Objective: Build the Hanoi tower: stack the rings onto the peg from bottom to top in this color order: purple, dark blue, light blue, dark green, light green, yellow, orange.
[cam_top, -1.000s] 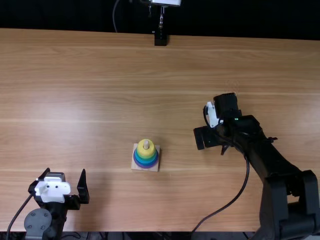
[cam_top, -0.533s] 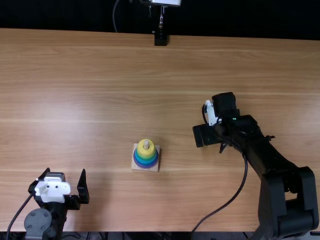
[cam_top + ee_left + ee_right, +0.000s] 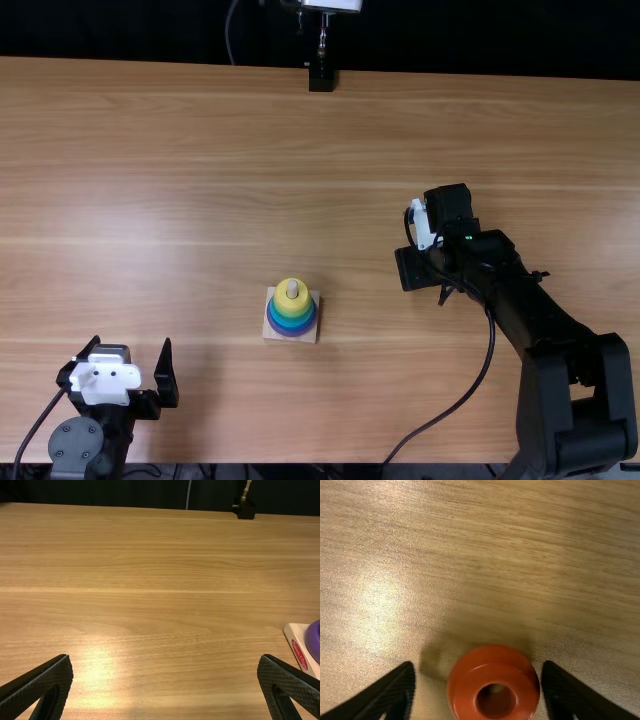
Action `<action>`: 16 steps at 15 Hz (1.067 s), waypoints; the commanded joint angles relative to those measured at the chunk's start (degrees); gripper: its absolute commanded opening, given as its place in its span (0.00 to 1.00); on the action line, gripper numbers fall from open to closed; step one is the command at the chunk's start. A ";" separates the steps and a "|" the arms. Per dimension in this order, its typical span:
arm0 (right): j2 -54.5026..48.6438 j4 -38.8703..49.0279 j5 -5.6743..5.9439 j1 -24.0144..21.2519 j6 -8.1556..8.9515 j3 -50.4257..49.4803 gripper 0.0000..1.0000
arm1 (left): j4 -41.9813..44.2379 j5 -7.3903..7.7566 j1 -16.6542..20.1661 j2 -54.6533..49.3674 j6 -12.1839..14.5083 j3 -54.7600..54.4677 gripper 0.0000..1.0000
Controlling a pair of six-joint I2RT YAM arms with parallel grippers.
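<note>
The wooden base (image 3: 310, 338) holds purple, blue, green and yellow rings (image 3: 287, 304) around its peg, whose tip shows above the yellow one. My left gripper (image 3: 132, 341) is open near the table's front left. In the left wrist view, its open gripper (image 3: 165, 656) has the purple ring (image 3: 312, 641) off beyond one finger. My right gripper (image 3: 430, 282) is low over the table, right of the tower. In the right wrist view, the orange ring (image 3: 494, 680) lies between the fingers of that gripper (image 3: 478, 666), one finger close beside it and a gap at the other.
The brown table (image 3: 200, 180) extends around the tower. A black stand (image 3: 321, 78) is at its far edge. A cable (image 3: 470, 392) hangs from the right arm and curves over the table's front part.
The right gripper has moved slightly left, and its visible finger has then drawn inward, narrowing the opening. The left arm and the tower have stayed still.
</note>
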 commanded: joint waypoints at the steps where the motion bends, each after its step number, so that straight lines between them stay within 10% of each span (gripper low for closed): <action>1: 0.89 -0.32 0.40 0.42 0.37 1.05 0.10 | -4.47 -0.07 -0.33 -0.67 0.78 -6.42 1.00; 10: 0.10 -1.38 0.19 2.27 0.16 5.27 0.00 | -4.47 -0.07 -0.33 -0.67 0.78 -6.42 1.00; 16: -3.59 -22.05 0.19 7.63 0.16 17.22 0.00 | -4.47 -0.07 -0.33 -0.67 0.78 -6.42 1.00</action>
